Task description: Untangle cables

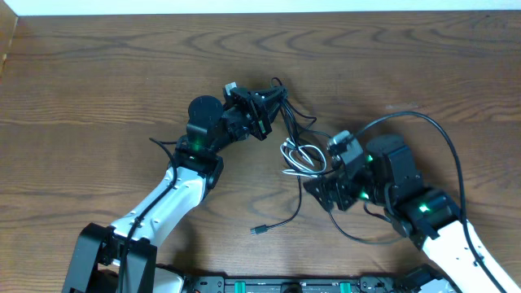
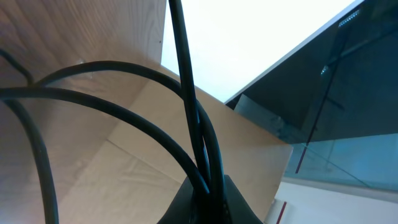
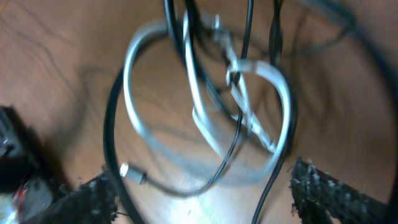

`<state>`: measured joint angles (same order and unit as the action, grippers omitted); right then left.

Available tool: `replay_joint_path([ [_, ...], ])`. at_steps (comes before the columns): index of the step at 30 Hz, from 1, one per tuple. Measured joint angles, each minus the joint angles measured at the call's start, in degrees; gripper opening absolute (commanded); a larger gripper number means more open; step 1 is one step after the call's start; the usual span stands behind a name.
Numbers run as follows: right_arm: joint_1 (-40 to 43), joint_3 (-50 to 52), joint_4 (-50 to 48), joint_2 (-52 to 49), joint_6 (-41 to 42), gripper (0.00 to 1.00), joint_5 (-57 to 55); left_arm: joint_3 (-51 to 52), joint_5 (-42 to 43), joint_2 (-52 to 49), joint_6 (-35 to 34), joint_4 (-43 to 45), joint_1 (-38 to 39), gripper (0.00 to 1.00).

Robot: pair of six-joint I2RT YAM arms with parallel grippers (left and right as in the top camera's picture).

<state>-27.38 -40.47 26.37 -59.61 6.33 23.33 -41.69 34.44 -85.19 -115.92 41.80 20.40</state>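
Note:
The tangled cables hang above mid-table: a white cable [image 1: 299,156] coiled in loops, with black cables [image 1: 295,122] running through it. My left gripper [image 1: 267,112] is shut on several black strands [image 2: 200,143] and holds them up off the table; they fan out from its closed jaws [image 2: 208,198]. One black cable trails down to a loose plug end [image 1: 259,231]. My right gripper [image 1: 320,190] hovers just over the white loops [image 3: 205,106], open, with its fingers [image 3: 87,199] either side of the cables and gripping nothing. A small plug [image 3: 132,173] lies between them.
The wooden table [image 1: 98,89] spreads bare to the left and far side. A thicker black cord [image 1: 444,138] arcs over my right arm. A light wall strip runs along the table's far edge [image 1: 260,6].

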Motion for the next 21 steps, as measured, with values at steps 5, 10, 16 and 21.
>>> replay_joint_path([
  [5,-2.2,0.0,-7.4,-3.9,0.2,0.91,-0.9,0.0,0.7,0.0,0.0,0.0,-0.1,0.08],
  [10,-4.8,0.0,-9.2,-7.8,0.2,0.76,-1.5,0.0,1.2,0.0,0.0,0.0,-0.1,0.08],
  [16,-5.6,0.0,-9.6,-7.8,0.2,0.30,-3.4,0.0,1.2,0.0,0.0,0.0,-0.1,0.08],
  [21,-5.6,-0.4,-9.5,-3.3,0.9,0.01,-4.1,0.0,1.3,0.0,0.0,-3.3,-0.1,0.08],
])
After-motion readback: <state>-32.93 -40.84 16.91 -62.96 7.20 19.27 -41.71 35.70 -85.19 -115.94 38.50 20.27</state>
